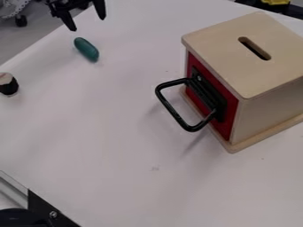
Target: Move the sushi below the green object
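Gripper (pixel 87 24) wide open, empty; sushi (pixel 8 83) at left looks light, probably firm, so pinch its dark sides (pixel 9 88) mid-height.

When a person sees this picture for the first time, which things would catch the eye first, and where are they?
First, probably the large wooden box at the right, with its red front and black handle sticking out. Next, the green object stands out on the white table at the upper left, near the open black tool.
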You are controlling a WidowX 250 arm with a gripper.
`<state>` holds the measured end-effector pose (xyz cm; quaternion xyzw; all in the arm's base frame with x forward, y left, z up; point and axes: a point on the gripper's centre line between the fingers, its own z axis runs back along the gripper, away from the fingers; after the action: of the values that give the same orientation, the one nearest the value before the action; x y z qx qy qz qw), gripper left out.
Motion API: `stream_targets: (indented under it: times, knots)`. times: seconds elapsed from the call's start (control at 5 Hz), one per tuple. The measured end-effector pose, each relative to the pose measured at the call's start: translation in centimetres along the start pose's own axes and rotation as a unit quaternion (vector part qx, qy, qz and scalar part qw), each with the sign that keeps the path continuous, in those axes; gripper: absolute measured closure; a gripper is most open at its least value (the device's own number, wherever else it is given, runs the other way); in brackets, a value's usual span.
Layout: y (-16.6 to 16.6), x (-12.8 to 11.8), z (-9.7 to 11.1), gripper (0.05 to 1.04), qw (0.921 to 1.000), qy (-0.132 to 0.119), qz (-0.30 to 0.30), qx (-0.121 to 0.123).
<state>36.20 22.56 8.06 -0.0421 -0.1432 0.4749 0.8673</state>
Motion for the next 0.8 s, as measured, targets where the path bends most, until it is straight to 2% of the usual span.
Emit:
stream_targets:
  times: [0.2, 0.4, 0.6, 0.8]
  knots:
    - [0.4, -0.7, -1.5, 0.084, 0.9998, 0.020, 0.002, 0.009]
    - [1.5, -0.7, -1.9, 0.084, 0.9993, 0.027, 0.022, 0.013]
    - [4.3, -0.4, -2.2, 0.084, 0.9978, 0.028, 0.054, 0.025]
    - [6.5, -0.1, -1.6, 0.084, 0.9955, 0.018, 0.082, 0.043]
